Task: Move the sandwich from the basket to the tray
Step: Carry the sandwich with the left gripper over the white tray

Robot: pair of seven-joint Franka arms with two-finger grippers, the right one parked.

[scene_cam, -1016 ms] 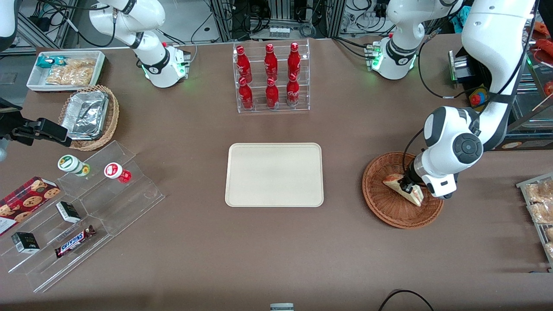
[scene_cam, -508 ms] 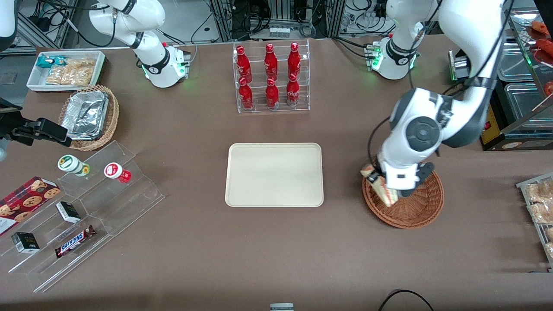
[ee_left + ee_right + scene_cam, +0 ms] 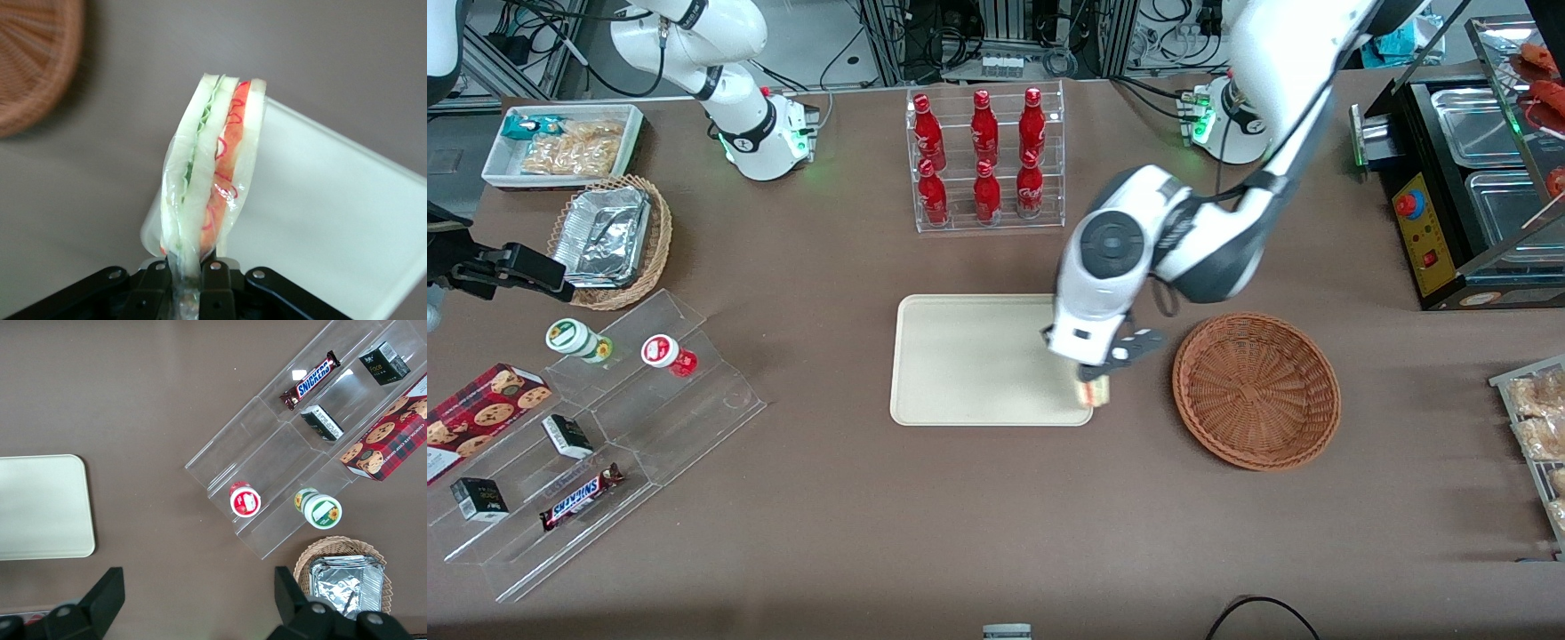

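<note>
Beige and flat, the tray (image 3: 978, 360) lies on the brown table (image 3: 871, 533) in front of the clear rack of red bottles (image 3: 985, 160). Just beside it, toward the working arm's end, sits the reddish-brown wicker basket (image 3: 1256, 389), holding nothing. The gripper (image 3: 1092, 380) hangs over the tray's corner nearest the basket and the front camera, its fingers (image 3: 215, 280) clamped on the sandwich (image 3: 1095, 391), which is lifted clear of the surface. In the left wrist view the sandwich (image 3: 210, 180) stands on edge in clear wrap, white bread with green and orange-red layers, pinched at its narrow end, with the tray (image 3: 333, 220) and the basket (image 3: 33, 60) below it.
</note>
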